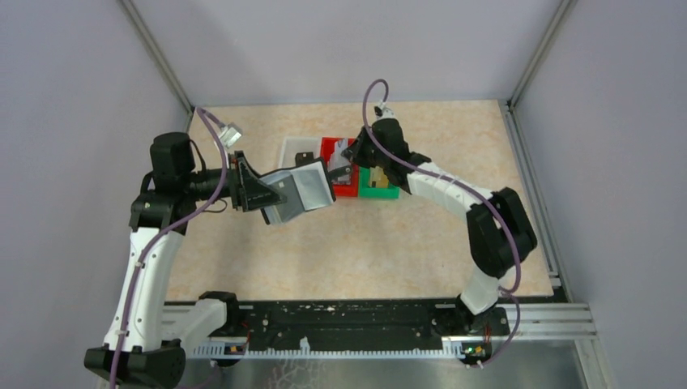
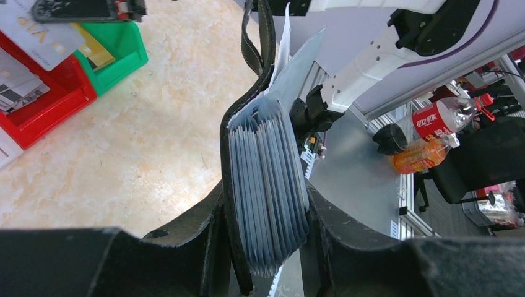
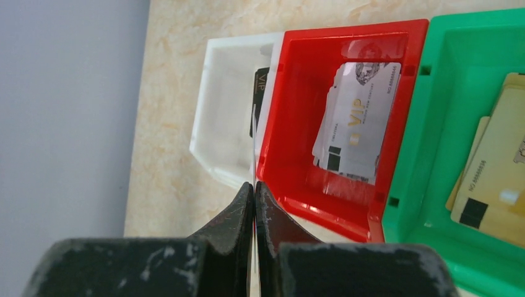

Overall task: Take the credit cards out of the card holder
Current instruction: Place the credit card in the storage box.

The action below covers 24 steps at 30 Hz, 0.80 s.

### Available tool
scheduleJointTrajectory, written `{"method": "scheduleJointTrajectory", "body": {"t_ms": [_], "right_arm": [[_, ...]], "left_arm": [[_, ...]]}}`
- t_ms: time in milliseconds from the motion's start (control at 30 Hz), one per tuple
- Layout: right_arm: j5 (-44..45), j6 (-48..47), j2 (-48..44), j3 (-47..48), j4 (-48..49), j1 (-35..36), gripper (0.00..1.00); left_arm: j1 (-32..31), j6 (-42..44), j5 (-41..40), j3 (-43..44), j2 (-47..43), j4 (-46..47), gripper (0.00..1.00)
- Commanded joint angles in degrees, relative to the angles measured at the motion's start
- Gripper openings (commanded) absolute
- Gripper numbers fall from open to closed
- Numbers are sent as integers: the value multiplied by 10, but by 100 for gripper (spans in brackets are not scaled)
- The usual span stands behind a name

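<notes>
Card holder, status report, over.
Left gripper clamped on open holder, held up. Right gripper shut on grey card above red bin. Nothing in the way.

The left arm (image 1: 150,267) is rising from its base at the near left corner of the table (image 1: 405,243), bending at a high elbow and reaching right toward the table's middle. The left gripper (image 1: 275,197) is lying sideways and clamping the card holder (image 2: 266,154), its fingers (image 2: 186,247) standing partly apart, one on each flat side. The right arm (image 1: 441,188) is folding at its elbow near the right edge and stretching left toward the far edge. The right gripper (image 3: 254,185) is pinching a silvery credit card (image 2: 37,34) edge-on, its fingers (image 3: 232,216) pressing tightly together
</notes>
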Motion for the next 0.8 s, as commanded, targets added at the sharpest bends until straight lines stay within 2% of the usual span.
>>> {"method": "scheduleJointTrajectory", "body": {"t_ms": [0, 333, 767], "right_arm": [[65, -18, 49, 73, -3, 18, 0], [95, -20, 162, 147, -14, 30, 0], [135, -12, 203, 170, -6, 33, 0]], "left_arm": [[1, -1, 16, 22, -7, 5, 0], [1, -3, 26, 28, -13, 2, 0], [1, 4, 41, 35, -11, -6, 0]]}}
